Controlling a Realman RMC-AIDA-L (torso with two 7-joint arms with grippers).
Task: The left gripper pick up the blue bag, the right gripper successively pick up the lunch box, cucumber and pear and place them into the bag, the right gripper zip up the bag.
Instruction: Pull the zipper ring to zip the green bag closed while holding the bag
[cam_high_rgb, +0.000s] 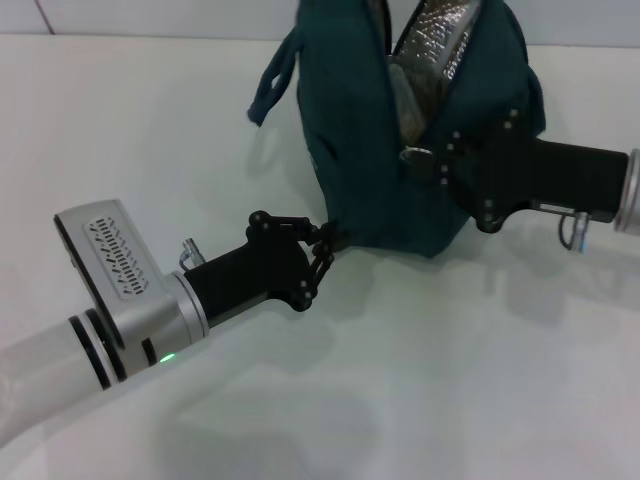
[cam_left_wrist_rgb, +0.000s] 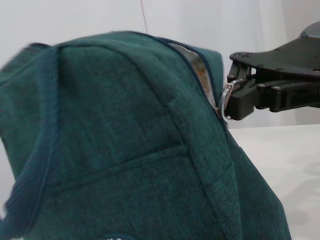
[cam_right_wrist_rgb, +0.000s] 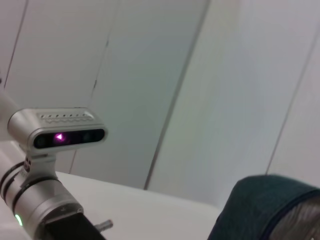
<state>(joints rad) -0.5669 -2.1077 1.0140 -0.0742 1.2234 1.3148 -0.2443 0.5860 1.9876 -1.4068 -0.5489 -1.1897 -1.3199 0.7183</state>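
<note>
Blue bag (cam_high_rgb: 400, 150): soft, floppy fabric. Left gripper (cam_high_rgb: 322, 250) clamped on its 7 o'clock corner; right gripper (cam_high_rgb: 440, 160) pinches the zipper pull (cam_high_rgb: 414, 155), the proper hold.

A: What is the blue bag (cam_high_rgb: 370, 150) made of?
B: Matt, coarse woven cloth with crinkled shiny foil lining (cam_high_rgb: 440, 40). My left gripper (cam_high_rgb: 325, 250) is matt black; its wrist (cam_high_rgb: 150, 310) is smooth brushed metal.
</note>
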